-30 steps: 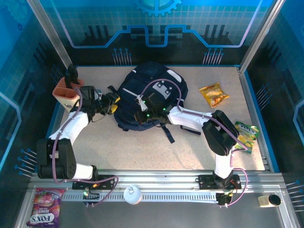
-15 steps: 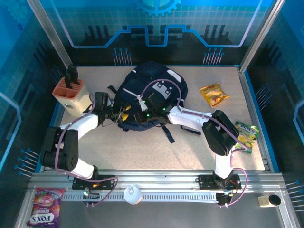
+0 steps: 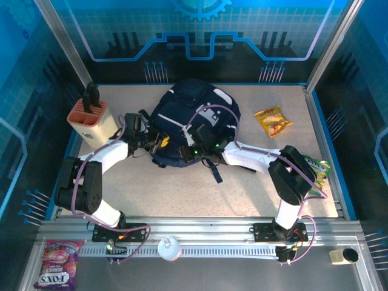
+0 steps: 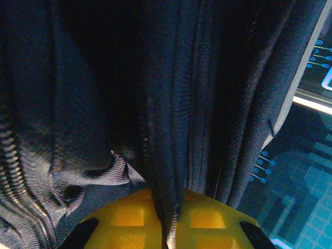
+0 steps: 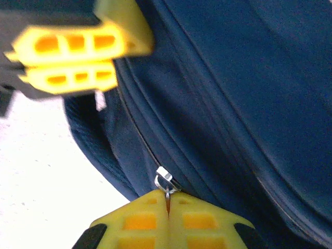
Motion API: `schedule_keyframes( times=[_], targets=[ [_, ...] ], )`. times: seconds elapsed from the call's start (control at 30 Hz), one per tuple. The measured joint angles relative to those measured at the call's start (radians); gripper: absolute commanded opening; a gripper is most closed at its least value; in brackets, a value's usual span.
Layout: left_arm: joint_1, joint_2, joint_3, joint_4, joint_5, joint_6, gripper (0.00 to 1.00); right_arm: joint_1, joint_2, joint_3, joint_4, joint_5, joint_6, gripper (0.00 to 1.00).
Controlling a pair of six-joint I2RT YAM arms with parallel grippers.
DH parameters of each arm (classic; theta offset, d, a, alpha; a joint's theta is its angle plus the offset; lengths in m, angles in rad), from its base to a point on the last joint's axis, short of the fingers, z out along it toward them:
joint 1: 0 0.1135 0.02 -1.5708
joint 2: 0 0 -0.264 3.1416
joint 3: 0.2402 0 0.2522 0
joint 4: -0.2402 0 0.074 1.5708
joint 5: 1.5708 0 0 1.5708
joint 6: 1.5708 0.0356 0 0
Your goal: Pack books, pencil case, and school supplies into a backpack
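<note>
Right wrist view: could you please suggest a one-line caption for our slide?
Right end effector shut on the zipper pull of the navy backpack, left end effector pinching its fabric nearby.

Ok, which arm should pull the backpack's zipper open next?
Right. The right gripper is shut on the zipper pull, while the left gripper pinches a fold of the backpack fabric, likely bracing it.

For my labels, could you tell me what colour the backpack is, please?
The backpack is dark navy, clearest in the right wrist view.
</note>
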Motion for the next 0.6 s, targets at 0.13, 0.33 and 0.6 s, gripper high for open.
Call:
schedule_keyframes(
  times=[0.13, 0.33, 0.6],
  targets=[
    [0.011, 0.0, 0.001, -0.005, 0.0, 0.013, 0.0, -0.003, -0.021, -0.048, -0.022, 0.048, -0.011, 0.07],
    [0.042, 0.0, 0.001, -0.011, 0.0, 0.025, 0.0, -0.057, -0.049, -0.108, -0.064, 0.136, -0.011, 0.09],
    [0.046, 0.0, 0.021, -0.048, 0.019, 0.089, 0.0, -0.184, -0.058, -0.104, -0.085, 0.096, -0.113, 0.12]
  ],
)
